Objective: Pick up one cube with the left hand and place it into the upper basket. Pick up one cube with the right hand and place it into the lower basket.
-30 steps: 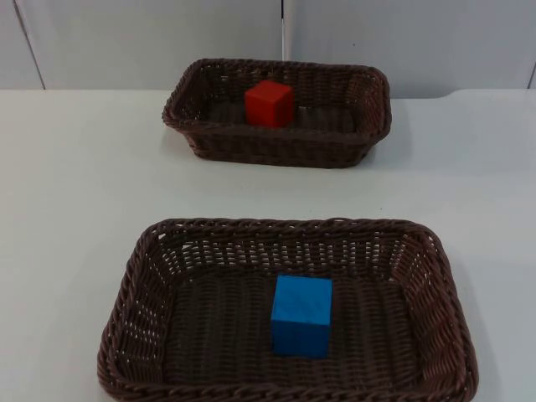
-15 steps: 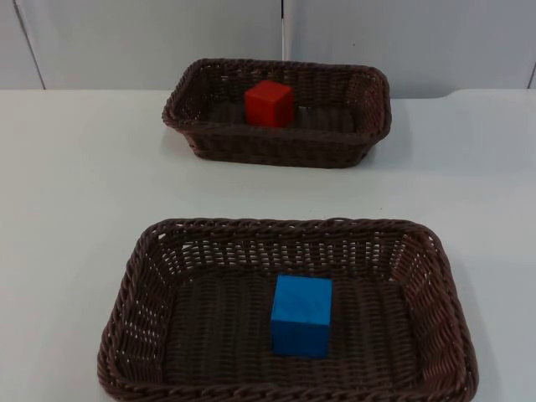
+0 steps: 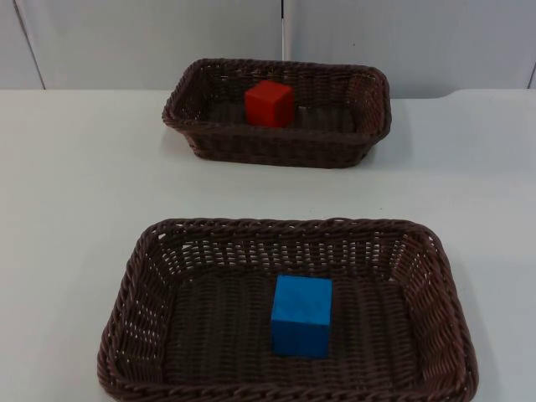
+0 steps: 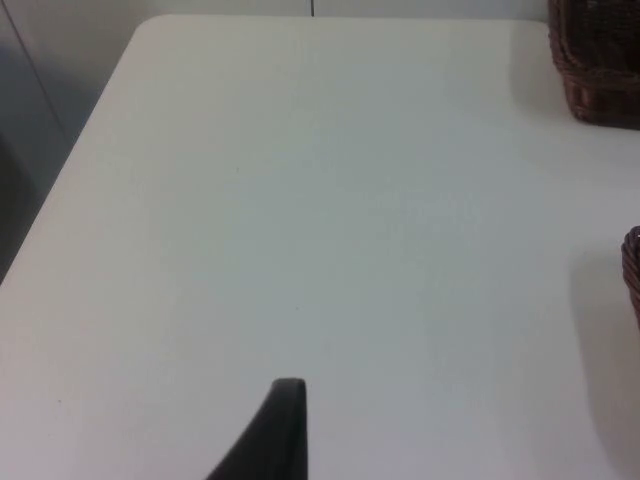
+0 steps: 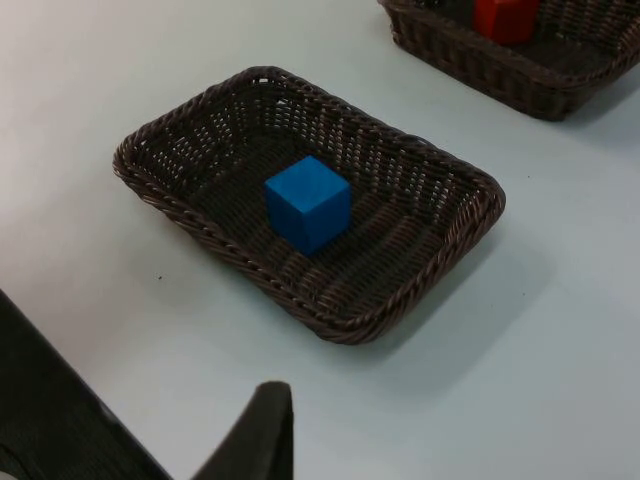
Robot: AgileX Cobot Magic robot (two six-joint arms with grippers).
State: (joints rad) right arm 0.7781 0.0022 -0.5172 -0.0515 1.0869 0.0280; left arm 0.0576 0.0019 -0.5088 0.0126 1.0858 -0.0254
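Observation:
A red cube (image 3: 270, 103) sits inside the upper wicker basket (image 3: 276, 155) at the back of the table. A blue cube (image 3: 301, 316) rests on the floor of the lower wicker basket (image 3: 285, 226) near the front edge. My left gripper (image 4: 285, 430) hovers over bare white table, well to the left of both baskets, with the upper basket's corner (image 4: 600, 60) beyond it. My right gripper (image 5: 262, 430) hangs above the table on the lower basket's (image 5: 420, 290) outer side, apart from it, looking onto the blue cube (image 5: 307, 203) and the red cube (image 5: 505, 18).
The white table (image 3: 75, 184) stretches wide on both sides of the baskets and between them. A grey partition wall (image 3: 151, 42) closes the far edge. The table's left edge and rounded corner (image 4: 140, 30) lie near my left arm.

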